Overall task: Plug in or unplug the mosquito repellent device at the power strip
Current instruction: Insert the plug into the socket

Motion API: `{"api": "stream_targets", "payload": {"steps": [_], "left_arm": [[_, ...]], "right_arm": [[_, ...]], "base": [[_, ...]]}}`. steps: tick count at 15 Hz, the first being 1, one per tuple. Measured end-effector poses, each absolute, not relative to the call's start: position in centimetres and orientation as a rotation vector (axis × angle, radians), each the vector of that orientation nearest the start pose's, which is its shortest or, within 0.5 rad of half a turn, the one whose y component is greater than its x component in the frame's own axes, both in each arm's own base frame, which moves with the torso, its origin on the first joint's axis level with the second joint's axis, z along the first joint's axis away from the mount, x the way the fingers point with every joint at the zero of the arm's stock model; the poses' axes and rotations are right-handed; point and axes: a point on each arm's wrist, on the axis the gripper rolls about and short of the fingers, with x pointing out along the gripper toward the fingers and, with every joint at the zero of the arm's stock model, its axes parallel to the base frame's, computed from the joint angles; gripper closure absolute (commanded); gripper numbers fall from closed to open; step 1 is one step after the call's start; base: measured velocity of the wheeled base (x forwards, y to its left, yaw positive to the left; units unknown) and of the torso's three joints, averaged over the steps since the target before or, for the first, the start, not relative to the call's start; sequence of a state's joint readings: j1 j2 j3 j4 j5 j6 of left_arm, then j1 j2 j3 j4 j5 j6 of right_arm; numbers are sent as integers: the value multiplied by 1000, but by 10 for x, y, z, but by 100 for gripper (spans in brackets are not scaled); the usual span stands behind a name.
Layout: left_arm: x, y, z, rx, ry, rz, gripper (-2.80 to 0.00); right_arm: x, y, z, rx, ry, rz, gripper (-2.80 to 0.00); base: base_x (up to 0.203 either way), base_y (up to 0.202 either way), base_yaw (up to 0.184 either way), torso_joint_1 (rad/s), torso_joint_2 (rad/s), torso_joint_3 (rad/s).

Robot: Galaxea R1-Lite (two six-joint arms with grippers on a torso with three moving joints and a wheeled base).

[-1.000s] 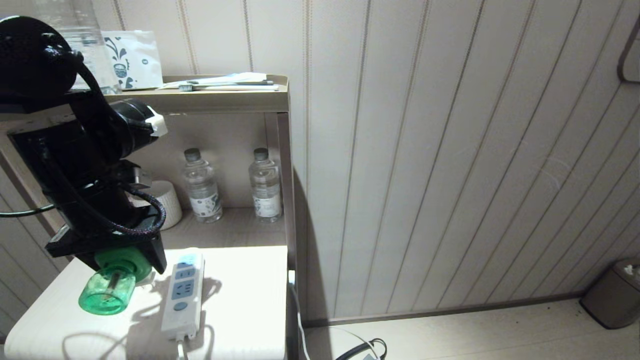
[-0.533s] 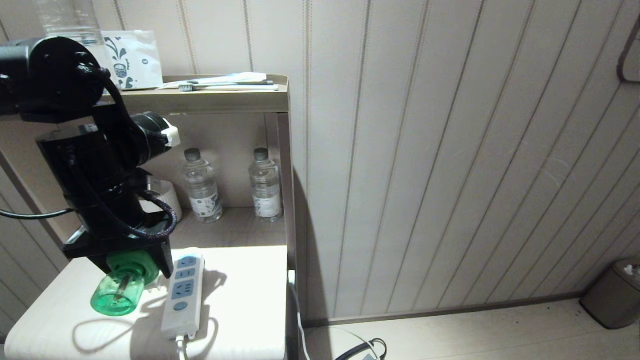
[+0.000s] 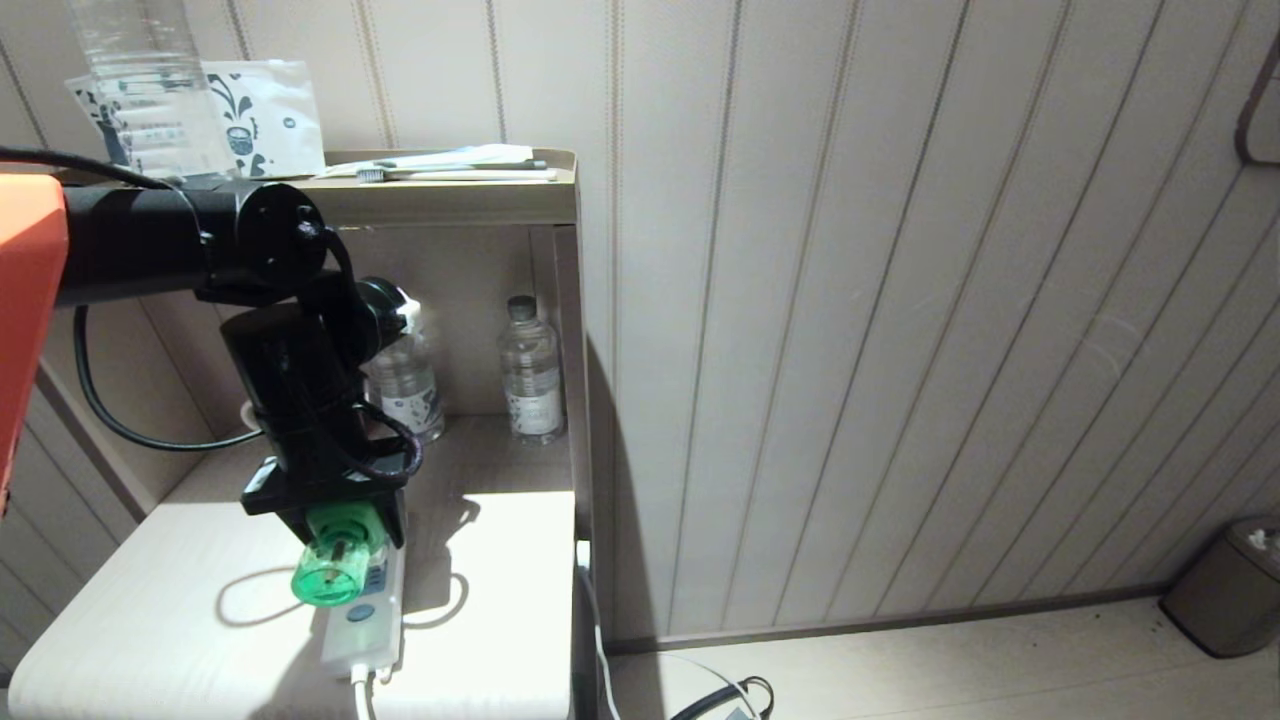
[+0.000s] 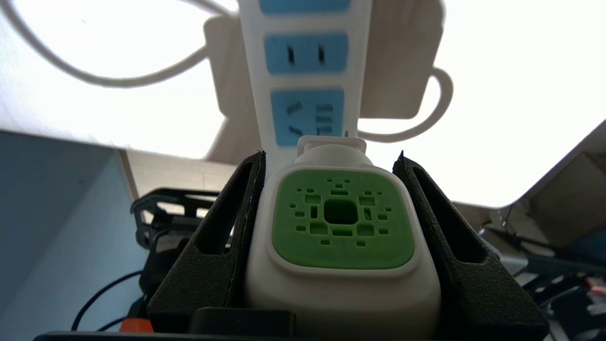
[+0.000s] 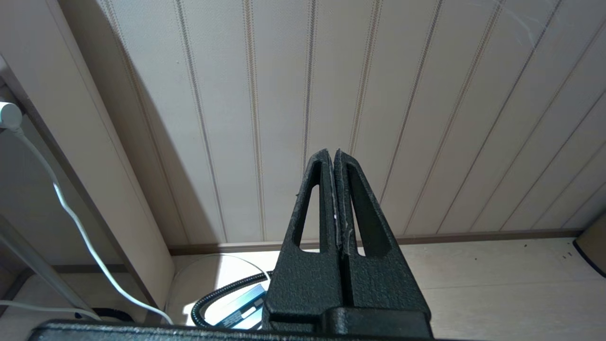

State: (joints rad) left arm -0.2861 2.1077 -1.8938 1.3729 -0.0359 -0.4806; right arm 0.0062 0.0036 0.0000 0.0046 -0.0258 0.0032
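Two black fingers (image 4: 227, 237) of the left gripper (image 3: 345, 515) were clamped on the white sides of the mosquito repellent device (image 4: 342, 237), green grille toward the wrist camera and green bottle end (image 3: 328, 578) toward the head camera. The device hung over the power strip (image 3: 368, 625), which lay near the front edge of the white table (image 3: 480, 600), cable end toward that edge; its plug end sat just above a blue socket face (image 4: 307, 116), contact unclear. Two clear water bottles (image 3: 530, 375) stood in the shelf recess behind, liquid level unreadable. The right gripper (image 5: 335, 156), fingers pressed together and empty, pointed at the panelled wall (image 5: 426, 94).
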Motion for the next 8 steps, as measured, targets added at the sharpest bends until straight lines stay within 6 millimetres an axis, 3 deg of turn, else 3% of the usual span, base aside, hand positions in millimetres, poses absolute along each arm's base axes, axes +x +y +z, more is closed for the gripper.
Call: {"api": "stream_targets", "payload": {"steps": [8], "left_arm": [[339, -74, 186, -217, 1548, 187, 0]], "right_arm": [[-23, -1, 75, 3, 8, -20, 0]], "base": [[0, 0, 0, 0, 0, 0]]}}
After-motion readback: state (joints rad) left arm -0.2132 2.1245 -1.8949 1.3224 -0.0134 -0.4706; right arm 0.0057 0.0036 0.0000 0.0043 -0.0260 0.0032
